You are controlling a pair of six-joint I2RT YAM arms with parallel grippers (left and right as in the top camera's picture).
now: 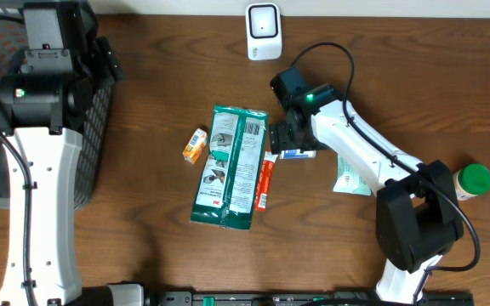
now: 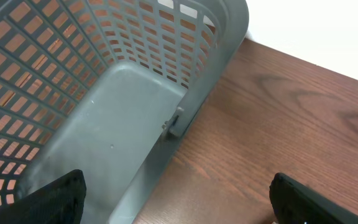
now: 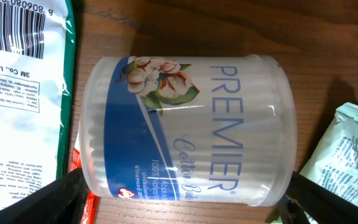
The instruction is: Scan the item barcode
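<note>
A clear tub of cotton buds [image 3: 188,124] with a blue "PREMIER" label lies on its side on the wooden table, partly under my right gripper [image 1: 283,136] in the overhead view [image 1: 299,154]. My right gripper [image 3: 182,199] straddles the tub lengthwise, one black finger against each end, and the tub still rests on the table. No barcode shows on its visible side. The white scanner [image 1: 263,31] stands at the table's far edge. My left gripper [image 2: 178,199] hangs wide open and holds nothing, over the corner of the grey mesh basket [image 2: 135,62].
A green-and-white 3M packet [image 1: 228,166] lies just left of the tub, its barcode facing up [image 3: 23,12]. Beside it are a small orange item [image 1: 196,145] and a red strip [image 1: 264,183]. A white pouch [image 1: 350,177] and a green-lidded bottle [image 1: 473,180] sit to the right.
</note>
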